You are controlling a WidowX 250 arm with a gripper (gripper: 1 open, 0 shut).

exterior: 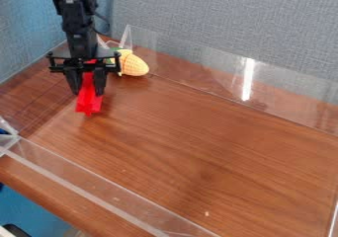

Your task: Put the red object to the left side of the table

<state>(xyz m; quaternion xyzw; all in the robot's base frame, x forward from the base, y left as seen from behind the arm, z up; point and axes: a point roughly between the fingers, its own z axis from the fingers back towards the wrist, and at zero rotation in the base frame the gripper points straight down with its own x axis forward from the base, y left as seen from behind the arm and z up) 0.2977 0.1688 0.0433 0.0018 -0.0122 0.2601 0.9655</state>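
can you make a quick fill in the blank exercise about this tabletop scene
1. The gripper has its fingers shut on the long bright ____ block.
2. The block is held just over the dark wood-grain ____.
3. The yellow-and-green corn-like toy lies ____ the gripper, by the clear acrylic wall.

Missing words: red; table; behind

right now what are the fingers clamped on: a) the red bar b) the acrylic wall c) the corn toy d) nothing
a: the fingers are shut on the middle of the red bar, which is held roughly level just over the tabletop; the corn toy lies apart behind it.
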